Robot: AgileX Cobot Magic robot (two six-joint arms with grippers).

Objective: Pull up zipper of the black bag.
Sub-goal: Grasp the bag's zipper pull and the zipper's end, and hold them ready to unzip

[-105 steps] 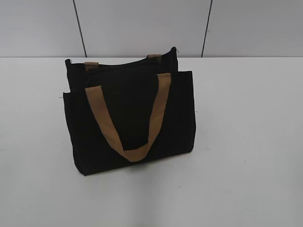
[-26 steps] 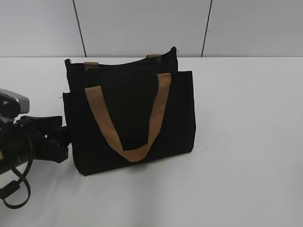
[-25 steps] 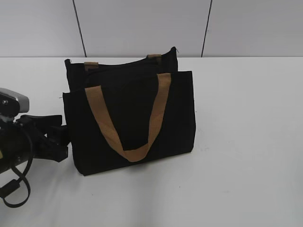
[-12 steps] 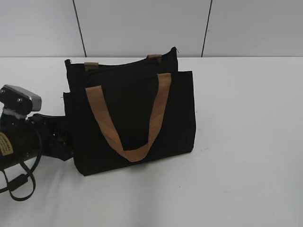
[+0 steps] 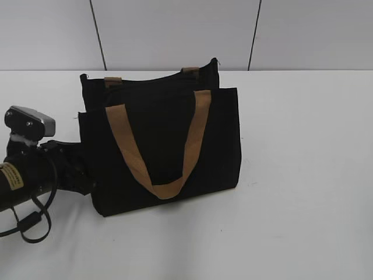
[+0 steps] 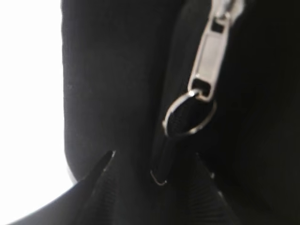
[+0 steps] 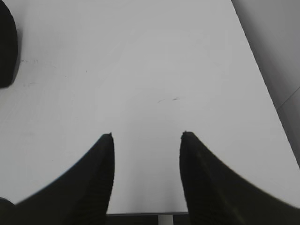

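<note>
At the left, the left pincer (image 5: 81, 175) presses against the black bag's (image 5: 163, 146) left end, fingers spread; only its wrist view reveals the zipper (image 6: 206, 61) between them, ungripped. The bag stands mid-desk (image 5: 303, 175). Only the right wrist view shows the right pincer (image 7: 146, 135), open over bare desk.

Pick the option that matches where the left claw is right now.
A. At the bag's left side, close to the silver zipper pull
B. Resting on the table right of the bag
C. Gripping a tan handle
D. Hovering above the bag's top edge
A: the left claw sits against the left side of the black bag, with the silver zipper pull and its ring just ahead of the tips.
</note>
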